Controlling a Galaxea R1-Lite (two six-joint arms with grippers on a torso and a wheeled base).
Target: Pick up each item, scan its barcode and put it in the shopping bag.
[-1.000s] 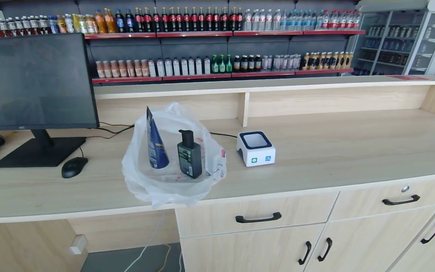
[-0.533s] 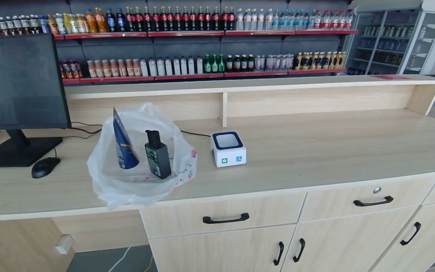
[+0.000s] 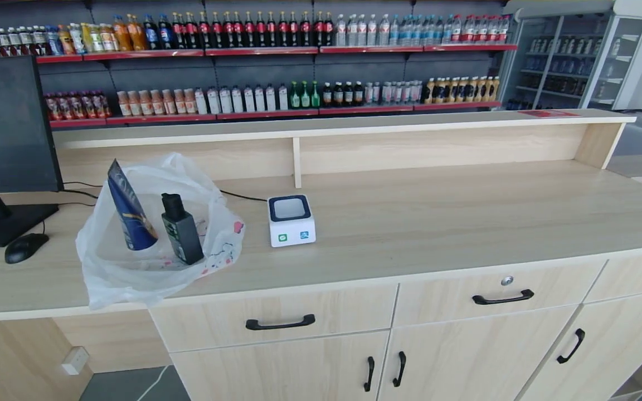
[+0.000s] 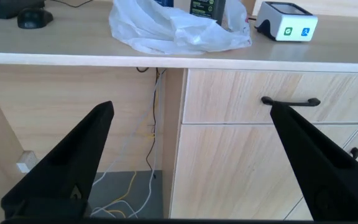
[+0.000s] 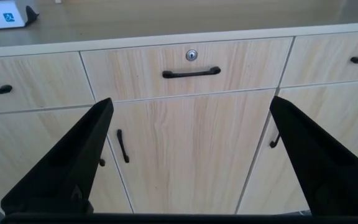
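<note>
While both arms are held level in front of the cabinet, your left end effector [image 4: 191, 109] has its two black fingers spread wide with nothing between them. It sits higher than the worktop under the white cube-shaped barcode scanner with the dark-rimmed window [image 3: 291, 220]. Your right end effector [image 5: 190, 102] is just as wide apart and just as empty. It faces the pale wooden drawer with a round lock and black handle [image 3: 502, 292], below and to the right of the scanner.

The scanner stands on the light wooden worktop [image 3: 438, 217]. Near its left, not touching it, lies the translucent white plastic shopping bag [image 3: 148, 273], mouth open, its lower folds drooping over the worktop's front edge. Two items stand inside it: a dark pump bottle with a black cap [image 3: 181, 231] on the side closer to the scanner, and a blue squeeze tube standing on its cap [image 3: 129, 209], tilted a little, farther from the scanner. A black computer mouse [image 3: 24, 247] lies well left of the scanner, beyond the bag.
</note>
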